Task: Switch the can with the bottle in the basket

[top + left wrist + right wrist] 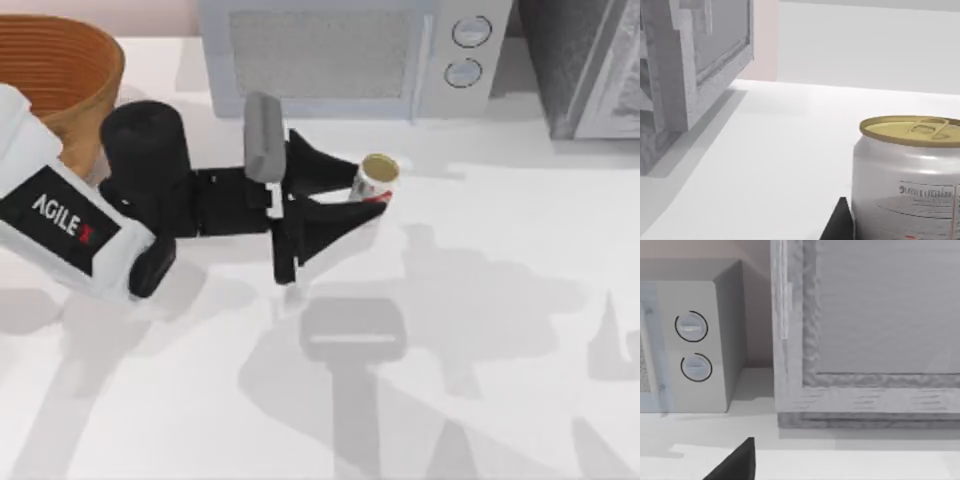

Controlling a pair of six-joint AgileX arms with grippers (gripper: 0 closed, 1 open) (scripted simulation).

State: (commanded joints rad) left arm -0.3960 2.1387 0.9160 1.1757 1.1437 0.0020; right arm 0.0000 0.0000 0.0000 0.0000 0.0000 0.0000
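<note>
The left gripper point(362, 192) has its jaws closed around the can point(376, 178), which is held above the table. The basket point(60, 75) sits at the far left corner.

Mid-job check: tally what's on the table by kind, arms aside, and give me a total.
Can: 1, held up between the left gripper's fingers
Basket: 1, at the far left corner
Microwave: 1, at the back
Grey cabinet: 1, at the back right
Total: 4
</note>
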